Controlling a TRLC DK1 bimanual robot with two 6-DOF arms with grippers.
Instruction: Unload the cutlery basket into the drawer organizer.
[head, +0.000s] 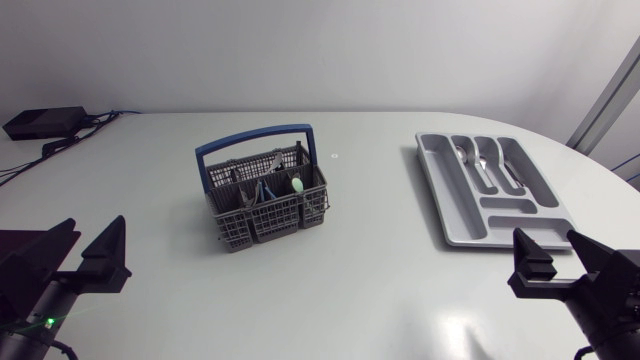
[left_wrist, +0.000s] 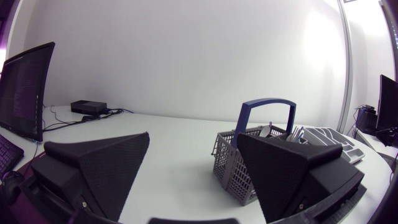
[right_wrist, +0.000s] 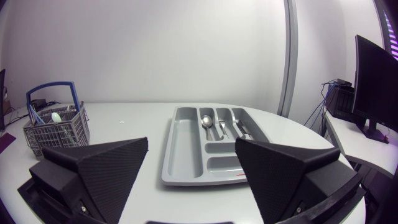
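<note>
Utensils (head: 268, 188) in basket (head: 262, 224) (spoon (head: 463, 154) in organizer (head: 447, 212))

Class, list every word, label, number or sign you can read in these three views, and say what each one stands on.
No text can be read in any view.
On the cutlery basket: no print shows.
On the drawer organizer: no print shows.
The small round mark on the table: too small to read.

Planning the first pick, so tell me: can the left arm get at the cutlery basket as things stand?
Probably yes: the left pincer is open, and nothing stands between it and the cutlery basket.
</note>
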